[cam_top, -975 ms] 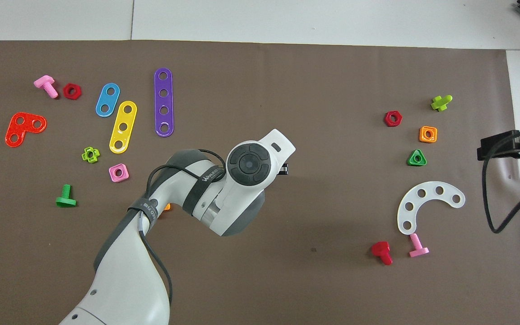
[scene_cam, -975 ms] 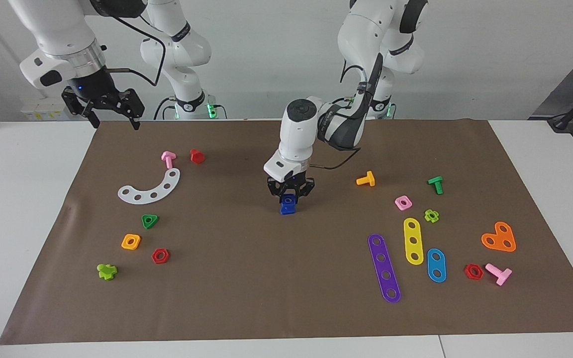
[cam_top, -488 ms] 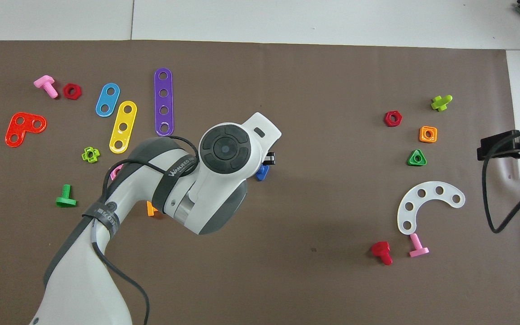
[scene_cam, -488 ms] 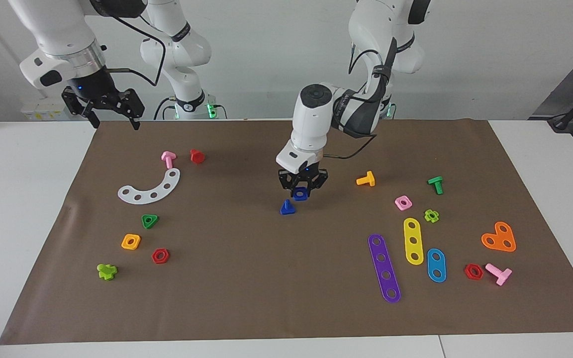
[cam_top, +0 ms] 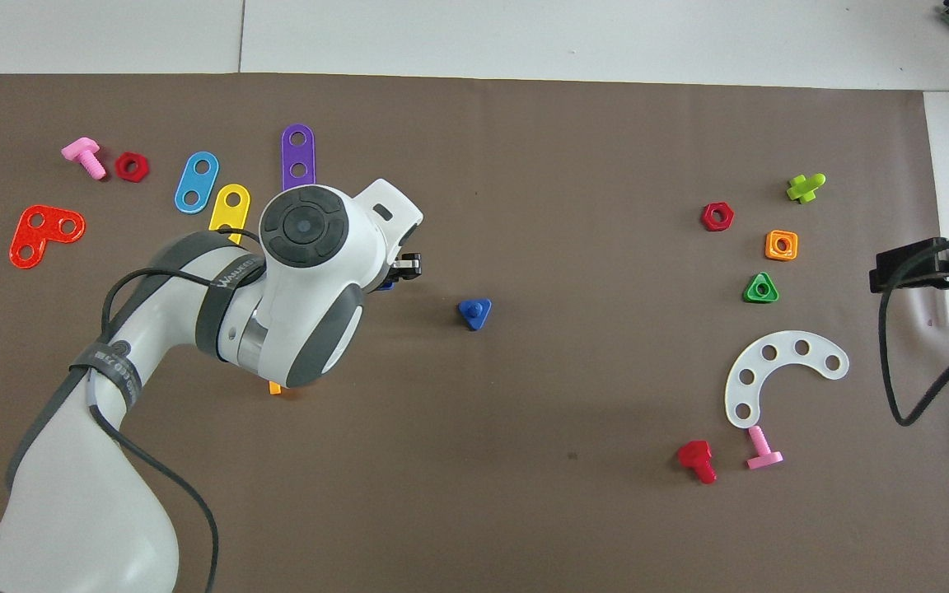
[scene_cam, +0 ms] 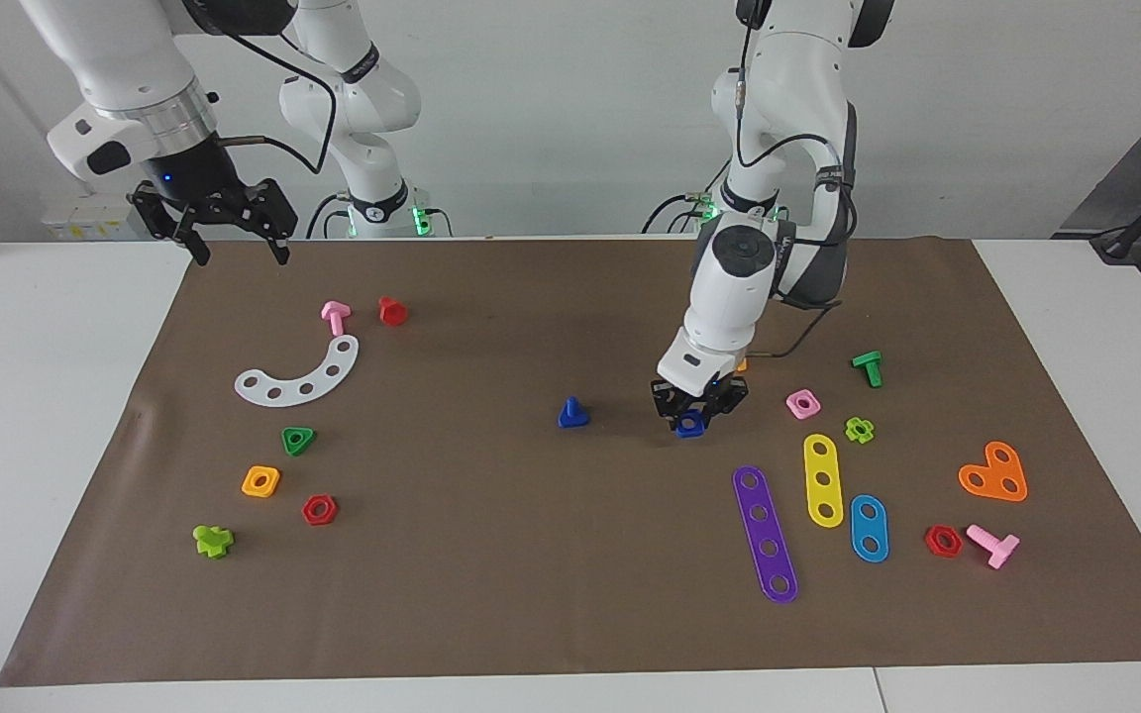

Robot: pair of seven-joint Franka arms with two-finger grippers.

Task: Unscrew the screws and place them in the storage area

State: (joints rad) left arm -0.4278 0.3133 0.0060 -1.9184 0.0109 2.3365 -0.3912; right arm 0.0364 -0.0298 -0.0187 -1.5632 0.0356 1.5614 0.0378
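Overhead view: one dark-blue screw [cam_top: 474, 313], four nuts on the mat [cam_top: 779, 329].

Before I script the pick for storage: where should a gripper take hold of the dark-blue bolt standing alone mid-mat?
The dark-blue bolt rests on its flat triangular head, shaft pointing up. Probably best to come straight down and pinch the upright shaft; the head lies too flat against the mat to grip.

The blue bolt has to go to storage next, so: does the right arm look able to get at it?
Probably yes: the blue bolt stands alone on bare mat, and the right gripper hangs open, holding nothing.
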